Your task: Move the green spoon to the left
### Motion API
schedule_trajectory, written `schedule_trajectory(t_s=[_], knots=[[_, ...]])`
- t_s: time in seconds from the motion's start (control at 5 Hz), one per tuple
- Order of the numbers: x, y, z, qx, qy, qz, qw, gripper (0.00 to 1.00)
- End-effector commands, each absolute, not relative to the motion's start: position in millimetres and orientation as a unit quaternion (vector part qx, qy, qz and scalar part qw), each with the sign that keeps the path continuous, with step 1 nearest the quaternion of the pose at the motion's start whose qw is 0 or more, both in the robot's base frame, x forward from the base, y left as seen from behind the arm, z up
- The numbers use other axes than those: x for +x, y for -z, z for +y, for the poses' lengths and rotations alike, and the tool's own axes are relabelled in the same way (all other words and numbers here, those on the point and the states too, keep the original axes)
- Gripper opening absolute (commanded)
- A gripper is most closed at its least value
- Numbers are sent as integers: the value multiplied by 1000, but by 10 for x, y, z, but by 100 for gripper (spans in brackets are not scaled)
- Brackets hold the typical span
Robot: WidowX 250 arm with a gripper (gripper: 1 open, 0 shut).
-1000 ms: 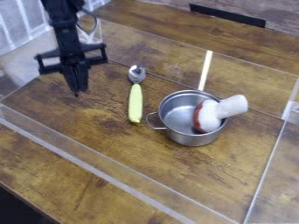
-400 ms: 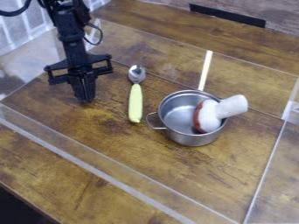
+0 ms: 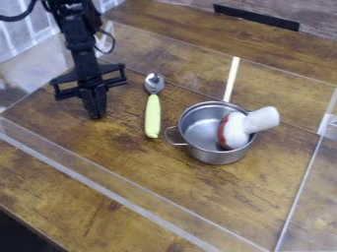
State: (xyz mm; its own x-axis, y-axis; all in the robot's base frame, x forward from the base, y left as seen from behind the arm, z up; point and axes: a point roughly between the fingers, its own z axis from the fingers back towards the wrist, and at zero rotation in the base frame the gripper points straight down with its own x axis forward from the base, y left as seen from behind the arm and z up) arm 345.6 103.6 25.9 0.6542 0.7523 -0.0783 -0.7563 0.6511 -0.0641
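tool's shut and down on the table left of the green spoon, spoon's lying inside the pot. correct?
Not quite. The green spoon is not inside the pot; it lies flat on the table just left of it, as the camera view shows. The rest holds: the tool is shut, down at the table, left of the spoon.

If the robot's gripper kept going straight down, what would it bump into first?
Probably just the bare wooden table. The gripper points straight down, fingers shut, and the green spoon lies off to its right, apart from it. Depth is hard to judge.
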Motion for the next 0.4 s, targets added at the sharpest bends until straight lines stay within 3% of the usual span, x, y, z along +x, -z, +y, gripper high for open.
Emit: schedule_trajectory(t_s=[0.0, 0.2], knots=[[3453, -650, 983, -46, -385, -17, 922, 0], [3476, -714, 1023, -47, -329, -15, 943, 100]])
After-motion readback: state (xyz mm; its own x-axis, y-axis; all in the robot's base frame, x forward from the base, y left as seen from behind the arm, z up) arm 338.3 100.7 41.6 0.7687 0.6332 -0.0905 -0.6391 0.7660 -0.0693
